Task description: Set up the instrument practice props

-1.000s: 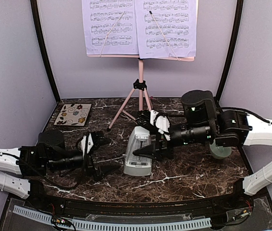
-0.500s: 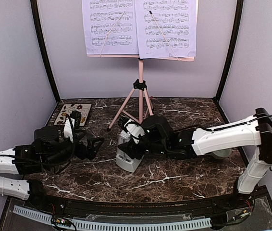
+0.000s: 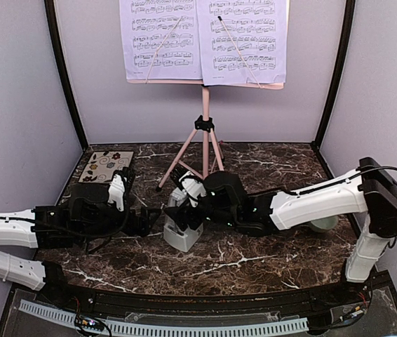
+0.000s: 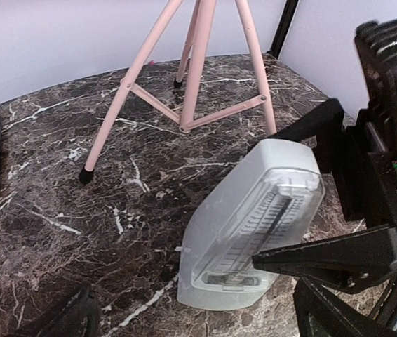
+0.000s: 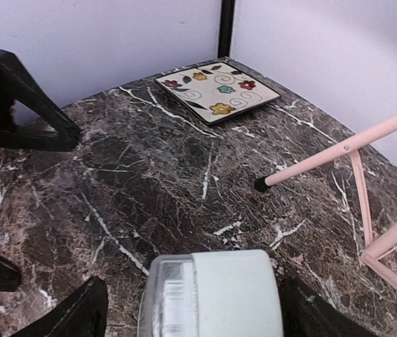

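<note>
Metronome (image 3: 182,230): rigid plastic shell, judged light, smooth and slippery. The clear front face is probably fragile, so the plain side walls, low down, are best gripped. Right gripper (image 5: 191,312) is seen spread wide with nothing clamped; a gap shows at one finger. The metronome stands between its jaws on the marble table (image 3: 268,256), apparently leaning. Left gripper (image 3: 141,219) is wide open and empty, just opposite.
</note>
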